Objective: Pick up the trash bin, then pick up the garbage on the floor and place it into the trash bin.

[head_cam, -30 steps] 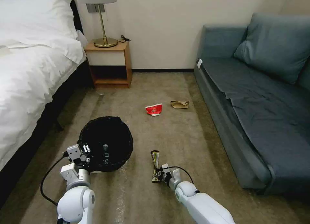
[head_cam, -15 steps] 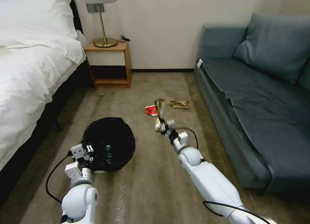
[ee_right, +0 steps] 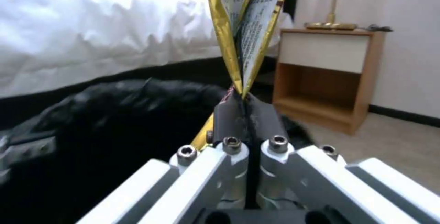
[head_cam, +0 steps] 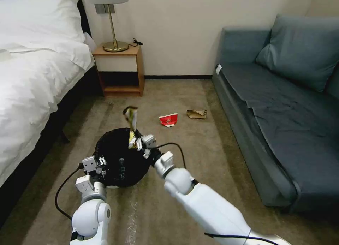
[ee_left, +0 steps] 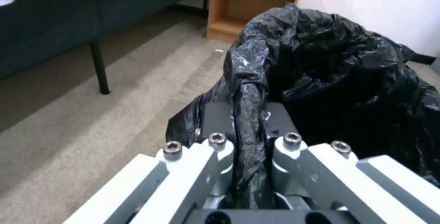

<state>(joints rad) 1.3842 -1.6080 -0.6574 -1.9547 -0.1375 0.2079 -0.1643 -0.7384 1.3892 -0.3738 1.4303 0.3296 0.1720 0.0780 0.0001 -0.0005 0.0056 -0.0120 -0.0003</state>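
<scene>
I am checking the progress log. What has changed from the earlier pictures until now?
The right end effector, shut on the snack wrapper, lifted it off the carpet and swung it toward the robot's left, over the trash bin. The left end effector kept its pinch on the bin's bag rim. The red cup and brown paper stayed on the floor.

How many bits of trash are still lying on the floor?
2: a crushed red-and-white paper cup and crumpled brown paper beside it, near the sofa. Others could be hidden.

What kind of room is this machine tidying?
Probably a hotel room or bedroom: a bed with white linen, a wooden nightstand holding a brass lamp, and a blue sofa on carpet.
</scene>
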